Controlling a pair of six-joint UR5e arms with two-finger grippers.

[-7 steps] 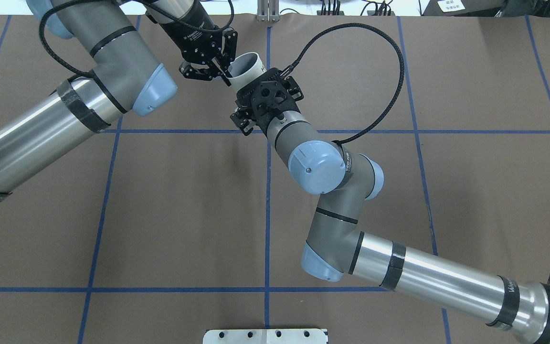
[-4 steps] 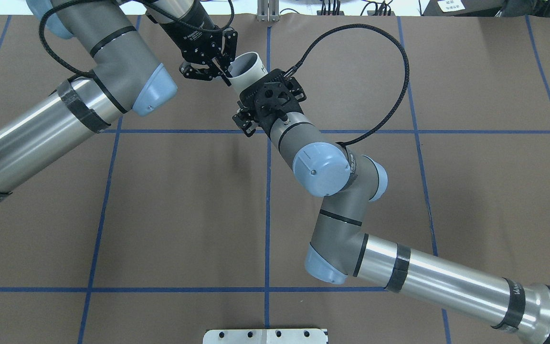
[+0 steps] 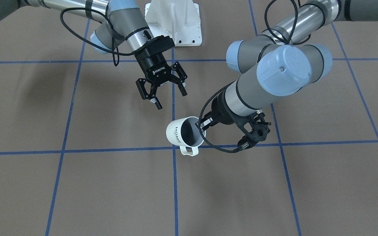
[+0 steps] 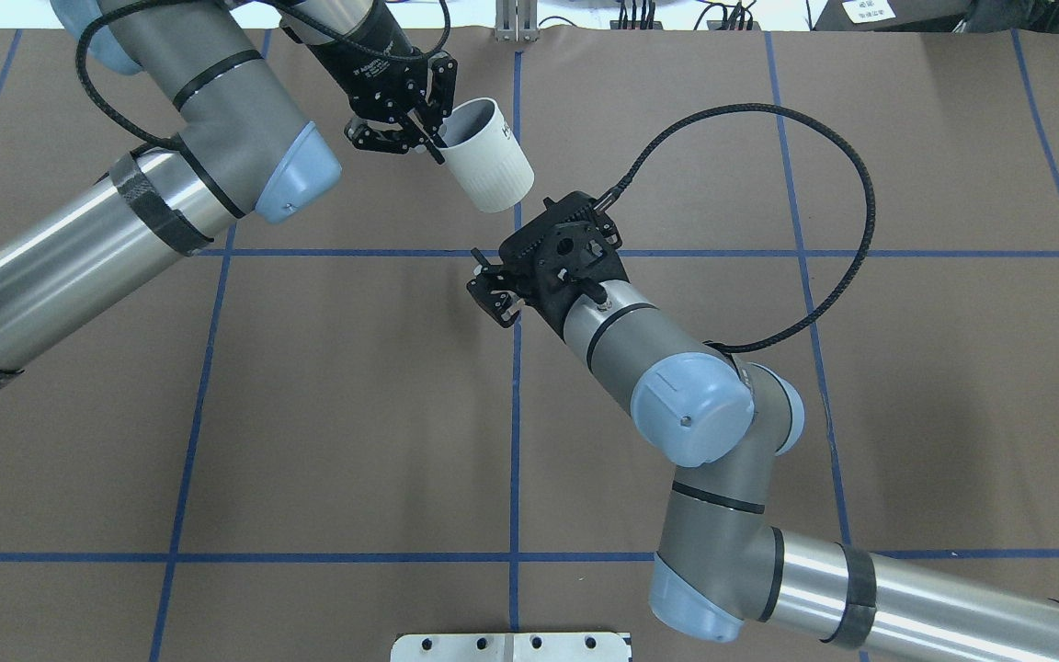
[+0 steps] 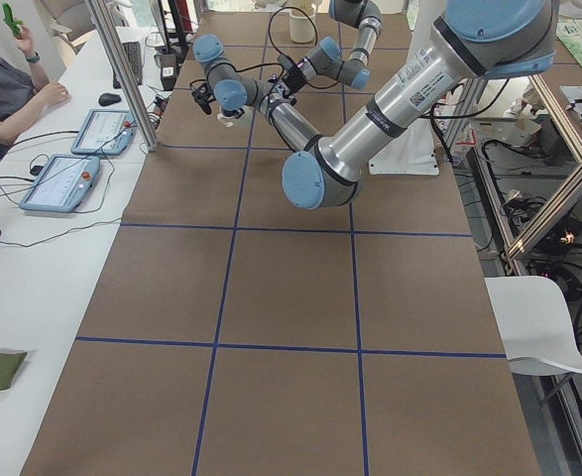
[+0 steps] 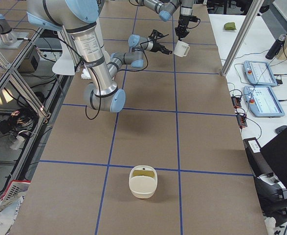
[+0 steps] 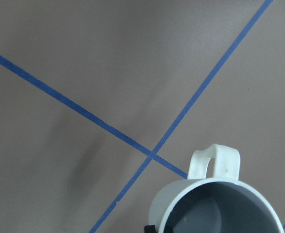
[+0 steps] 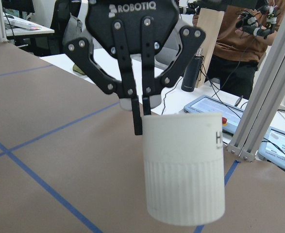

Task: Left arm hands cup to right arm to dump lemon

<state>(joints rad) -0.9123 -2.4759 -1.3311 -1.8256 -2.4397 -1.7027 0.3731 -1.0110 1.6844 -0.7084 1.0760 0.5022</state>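
My left gripper [image 3: 202, 126] is shut on the rim of the white "HOME" cup [image 3: 177, 132] and holds it tilted above the table. In the overhead view the left gripper [image 4: 438, 140] pinches the cup [image 4: 493, 167] at the far centre. The right wrist view shows the left gripper [image 8: 141, 116] with one finger inside and one outside the cup [image 8: 183, 170]. My right gripper [image 3: 171, 99] is open and empty, a short way from the cup on the robot's side. The cup [image 7: 215, 167] shows a grey interior. No lemon shows.
Brown table cover [image 4: 327, 386] with a blue tape grid. A white arm base [image 3: 172, 19] stands at the robot's side. A cream tub [image 6: 143, 181] sits far down the table on the robot's right. Tablets and operators are beyond the far edge.
My right gripper has drawn back from the cup toward the robot, now apart from it. The cup stays in the left gripper and has tilted slightly.
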